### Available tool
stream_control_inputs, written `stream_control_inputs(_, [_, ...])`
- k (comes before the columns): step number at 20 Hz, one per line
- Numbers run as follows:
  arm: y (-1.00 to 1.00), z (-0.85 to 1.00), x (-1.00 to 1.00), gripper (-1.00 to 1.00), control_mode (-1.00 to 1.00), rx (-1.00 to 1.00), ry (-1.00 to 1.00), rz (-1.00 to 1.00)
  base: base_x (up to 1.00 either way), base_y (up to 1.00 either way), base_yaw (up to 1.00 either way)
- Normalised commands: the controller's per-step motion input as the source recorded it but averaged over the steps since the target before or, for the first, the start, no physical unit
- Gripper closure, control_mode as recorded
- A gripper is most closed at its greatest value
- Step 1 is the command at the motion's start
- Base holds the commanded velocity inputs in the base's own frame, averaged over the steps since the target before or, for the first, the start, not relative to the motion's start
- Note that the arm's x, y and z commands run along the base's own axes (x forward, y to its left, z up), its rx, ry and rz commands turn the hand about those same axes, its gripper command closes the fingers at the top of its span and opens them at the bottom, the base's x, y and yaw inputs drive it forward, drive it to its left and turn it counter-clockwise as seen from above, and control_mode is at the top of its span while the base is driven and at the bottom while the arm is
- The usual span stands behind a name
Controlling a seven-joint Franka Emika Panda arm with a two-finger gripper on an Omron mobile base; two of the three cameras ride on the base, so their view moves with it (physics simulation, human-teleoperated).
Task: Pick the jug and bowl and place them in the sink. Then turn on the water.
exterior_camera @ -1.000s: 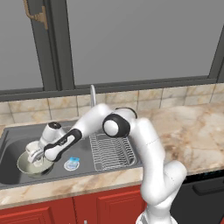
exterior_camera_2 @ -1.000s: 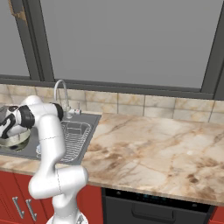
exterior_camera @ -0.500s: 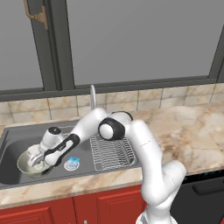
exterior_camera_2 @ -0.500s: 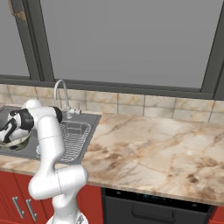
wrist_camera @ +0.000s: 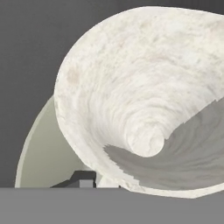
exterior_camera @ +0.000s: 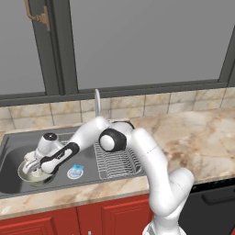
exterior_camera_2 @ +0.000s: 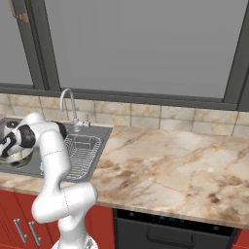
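Observation:
The grey-green bowl (exterior_camera: 36,176) rests on the floor of the dark sink (exterior_camera: 13,148), at its left end. My gripper (exterior_camera: 32,165) reaches down into the bowl and is shut on the handle of the white jug (exterior_camera: 28,163), which lies tilted inside the bowl. In the hand view the jug (wrist_camera: 144,87) gapes with its mouth toward the camera. The bowl's cream inside (wrist_camera: 43,148) shows behind it on the left, and one dark fingertip (wrist_camera: 83,177) sits at the jug's lower rim. In the right base view the hand (exterior_camera_2: 6,144) hangs over the bowl (exterior_camera_2: 15,157). No water comes from the faucet (exterior_camera: 97,102).
A blue-white drain disc (exterior_camera: 75,171) lies on the sink floor right of the bowl. A wire rack (exterior_camera: 117,160) covers the sink's right part. A marble counter (exterior_camera: 193,142) stretches to the right, and a tiled backsplash and window stand behind.
The hand has sunk a little lower and to the left, carrying the jug down into the bowl. The elbow has swung forward and lower.

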Motion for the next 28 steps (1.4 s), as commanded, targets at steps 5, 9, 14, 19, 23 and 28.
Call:
stream_control_inputs(5, [0.01, -0.29, 0.15, 1.0, -1.0, 0.0, 0.0, 0.0, 0.0, 0.0, 0.0])
stream_control_inputs(9, [0.0, -0.15, 0.03, 1.0, -1.0, 0.0, 0.0, 0.0, 0.0, 0.0, 0.0])
stream_control_inputs(14, [0.0, 0.0, 0.0, -1.0, -1.0, 0.0, 0.0, 0.0, 0.0, 0.0, 0.0])
stream_control_inputs(19, [0.0, 0.0, 0.0, -1.0, -1.0, 0.0, 0.0, 0.0, 0.0, 0.0, 0.0])
stream_control_inputs(23, [-0.12, 0.0, 0.0, -1.0, -1.0, 0.0, 0.0, -0.01, 0.0, 0.0, 0.0])
stream_control_inputs(28, [-0.2, 0.01, 0.0, -1.0, -1.0, 0.0, -0.03, -0.04, 0.0, 0.0, 0.0])
